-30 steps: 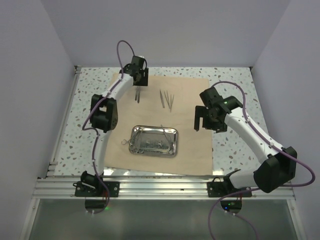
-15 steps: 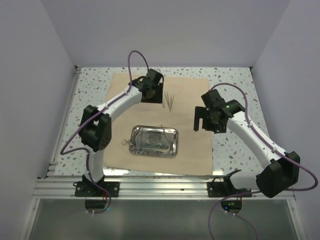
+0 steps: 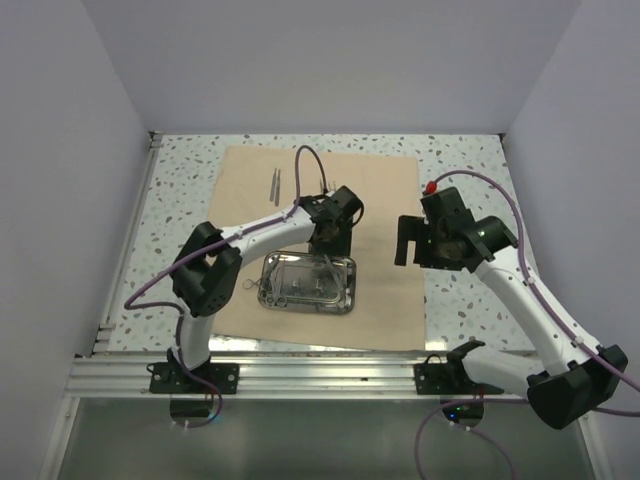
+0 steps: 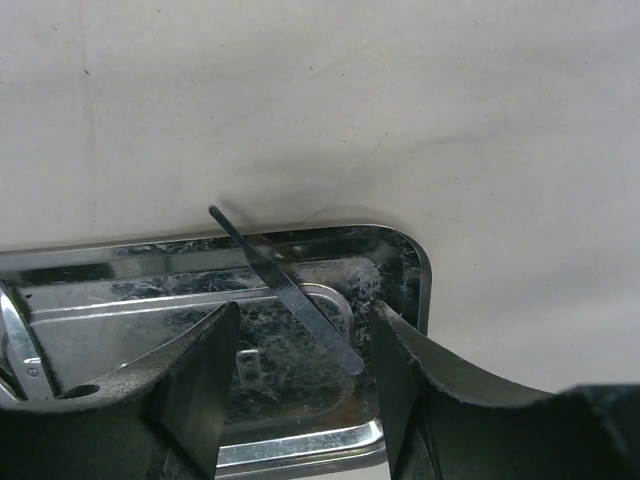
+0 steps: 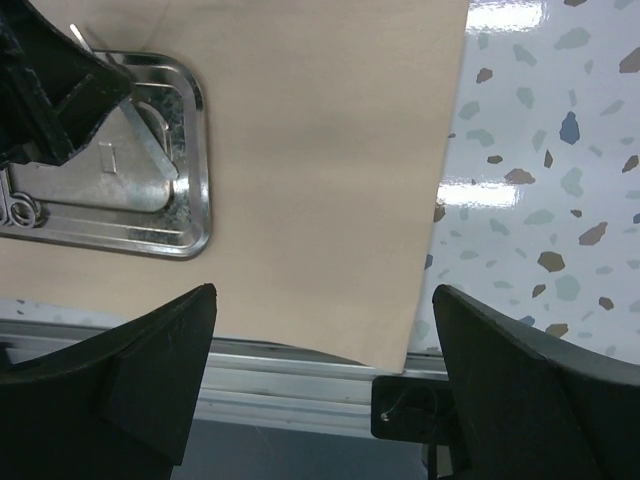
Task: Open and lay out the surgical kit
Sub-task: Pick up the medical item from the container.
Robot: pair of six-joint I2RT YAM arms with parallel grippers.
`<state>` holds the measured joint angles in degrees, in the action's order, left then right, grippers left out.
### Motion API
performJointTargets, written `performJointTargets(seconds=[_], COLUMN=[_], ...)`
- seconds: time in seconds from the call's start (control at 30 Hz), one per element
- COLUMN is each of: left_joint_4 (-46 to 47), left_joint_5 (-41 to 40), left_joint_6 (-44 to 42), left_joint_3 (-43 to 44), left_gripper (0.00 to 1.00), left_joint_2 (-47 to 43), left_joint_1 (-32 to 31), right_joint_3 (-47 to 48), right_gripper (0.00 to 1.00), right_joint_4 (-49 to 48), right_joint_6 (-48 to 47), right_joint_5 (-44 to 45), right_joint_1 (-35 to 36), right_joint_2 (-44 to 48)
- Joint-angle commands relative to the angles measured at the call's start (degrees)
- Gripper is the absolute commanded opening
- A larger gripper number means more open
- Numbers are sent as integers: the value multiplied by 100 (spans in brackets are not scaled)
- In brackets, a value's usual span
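Observation:
The beige cloth wrap (image 3: pixel 385 290) lies spread flat on the table. On it stands the steel tray (image 3: pixel 350 292), with scissors-like instruments inside and ring handles (image 3: pixel 248 285) poking over its left rim. Tweezers (image 3: pixel 273 186) lie on the cloth at the far left. My left gripper (image 3: pixel 330 243) hangs over the tray's far right corner (image 4: pixel 410 262). A thin flat instrument (image 4: pixel 290 295) leans on the rim between its jaws, which stand apart and do not touch it (image 4: pixel 305 340). My right gripper (image 3: pixel 405 245) hovers open over the cloth's right part (image 5: pixel 325 292), nothing in it.
The cloth's right edge (image 5: pixel 440 200) ends on speckled terrazzo table (image 3: pixel 470 300). An aluminium rail (image 3: pixel 320 372) runs along the near edge with both arm bases. Grey walls close in left, right and behind. The left arm's head covers the cloth's middle far part.
My left arm swung from the cloth's far left, where the tweezers stay lying, down to the tray, and its jaws narrowed a little. The right arm drifted slightly nearer, still open.

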<state>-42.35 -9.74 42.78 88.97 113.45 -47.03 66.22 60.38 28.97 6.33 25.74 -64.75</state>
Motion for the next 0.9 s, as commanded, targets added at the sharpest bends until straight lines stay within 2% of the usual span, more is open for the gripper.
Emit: performJointTargets(seconds=[0.0,0.57,0.77,0.87], left_joint_4=[60,578,622,579], left_joint_5=[-143,-468,-415,-406], left_joint_6=[362,415,327,266], left_joint_3=[-134,-433,-389,-433], left_gripper=[57,56,39,23], left_joint_2=[142,608,881,890], left_joint_1=[-131,-158,-149,-105], right_joint_3=[14,-3,-12,-47], right_gripper=[94,94,94,94], right_joint_4=[254,615,659,659], right_joint_6=[-199,-331,-340,-313], right_joint_5=[-123,9,44,79], right_joint_1=[-16,-16,-7,-16], right_joint_2=[234,490,472,472])
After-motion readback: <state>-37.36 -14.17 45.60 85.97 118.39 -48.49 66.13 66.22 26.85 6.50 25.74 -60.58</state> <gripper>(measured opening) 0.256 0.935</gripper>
